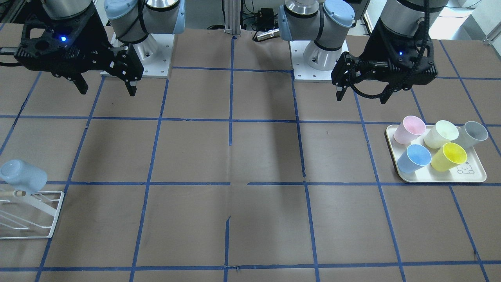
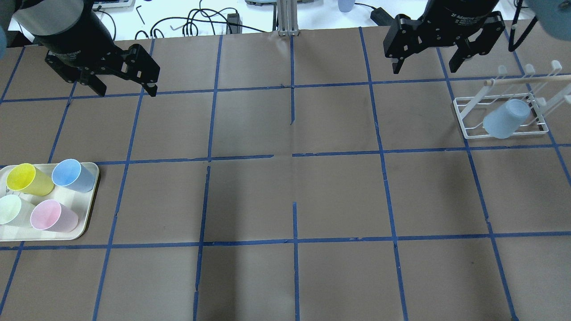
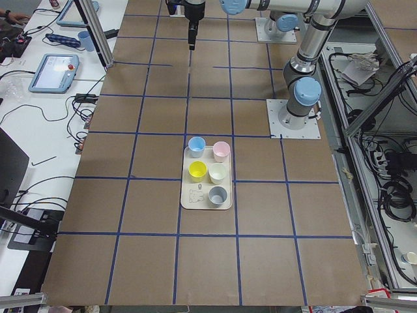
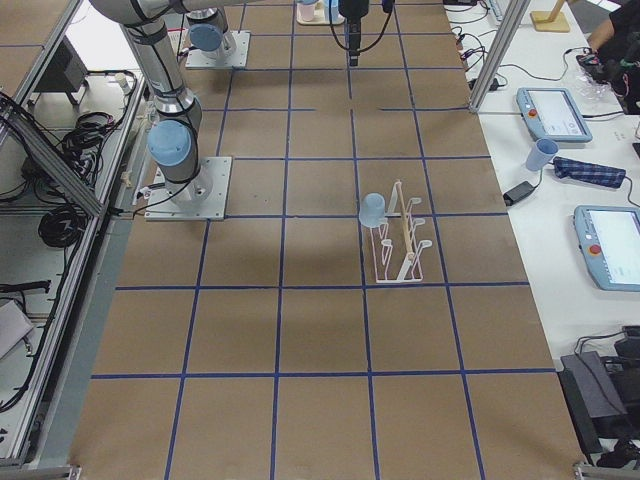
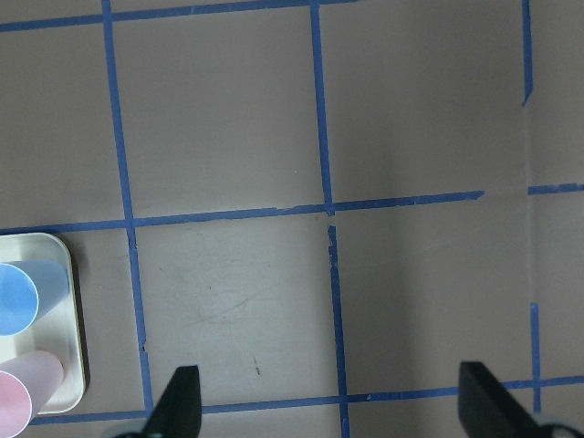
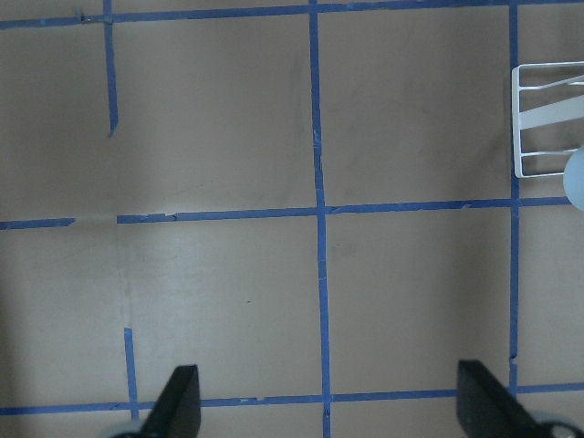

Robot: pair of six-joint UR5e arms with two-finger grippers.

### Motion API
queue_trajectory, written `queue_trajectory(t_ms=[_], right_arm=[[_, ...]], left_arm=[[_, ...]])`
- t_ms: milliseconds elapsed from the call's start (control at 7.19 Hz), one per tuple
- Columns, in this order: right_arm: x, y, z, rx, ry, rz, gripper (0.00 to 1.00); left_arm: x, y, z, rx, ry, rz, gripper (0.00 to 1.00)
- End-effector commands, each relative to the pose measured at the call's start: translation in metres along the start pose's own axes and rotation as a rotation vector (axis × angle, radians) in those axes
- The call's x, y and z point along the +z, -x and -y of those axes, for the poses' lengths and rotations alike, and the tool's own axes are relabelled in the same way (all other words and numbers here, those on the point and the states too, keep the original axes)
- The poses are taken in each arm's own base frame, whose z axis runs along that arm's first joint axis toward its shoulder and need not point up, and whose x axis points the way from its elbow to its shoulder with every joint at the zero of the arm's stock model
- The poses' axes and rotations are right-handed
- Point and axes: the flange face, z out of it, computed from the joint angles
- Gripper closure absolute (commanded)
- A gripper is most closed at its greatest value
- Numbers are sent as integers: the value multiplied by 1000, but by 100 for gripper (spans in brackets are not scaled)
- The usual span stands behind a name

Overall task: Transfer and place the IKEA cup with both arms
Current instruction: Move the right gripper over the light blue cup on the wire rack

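Observation:
The pale powder-blue IKEA cup (image 2: pixel 506 118) hangs tilted, mouth down, on a peg of the white wire rack (image 2: pixel 465 117). It also shows in the front view (image 1: pixel 23 176), in the right side view (image 4: pixel 373 210) and at the edge of the right wrist view (image 6: pixel 577 178). My right gripper (image 2: pixel 424 68) (image 1: pixel 107 91) is open and empty, high above the table, left of the rack and farther back in the overhead view. My left gripper (image 2: pixel 127 92) (image 1: pixel 362 98) is open and empty, hovering behind the tray. Both wrist views show spread fingertips (image 5: pixel 178 406) (image 6: pixel 178 406) over bare table.
A cream tray (image 1: pixel 442 178) (image 2: pixel 89 200) on my left side holds a sky-blue cup (image 1: pixel 415 158), a yellow cup (image 1: pixel 450 156), a pink cup (image 1: pixel 409 129), a pale green cup (image 1: pixel 441 134) and a grey cup (image 1: pixel 473 134). Brown table has a blue tape grid.

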Motion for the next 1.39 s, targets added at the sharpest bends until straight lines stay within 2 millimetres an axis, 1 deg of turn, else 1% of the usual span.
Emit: queue_trajectory(t_ms=[0,139,278,417,556,695,834,974,1113,1252], right_arm=[[0,-1,0,4,2,0,0],[0,-4,1,7,0,-2,0],[-1,-10,4,15,-3,1,0],[0,-31,11,27,-6,-1,0],[8,-63,22,22,7,-4,0],[32,-108,42,44,51,-4,0],[54,-145,57,36,85,11,0],[73,-173,74,-15,73,9,0],[104,-208,91,9,93,8,0],[127,-232,105,-20,84,5,0]], left_arm=[[3,0,-3,-6,8,0,0],[0,-1,-5,-6,2,1,0],[-1,-1,-5,-6,-1,0,0],[0,-1,-5,-6,1,0,0],[0,-1,-7,-6,2,0,0],[0,-1,-7,-6,1,-2,0],[1,-1,-8,-6,4,-2,0],[2,-2,-8,-6,3,-5,0],[2,-2,-7,-6,3,-5,0],[2,-2,-7,-6,3,-5,0]])
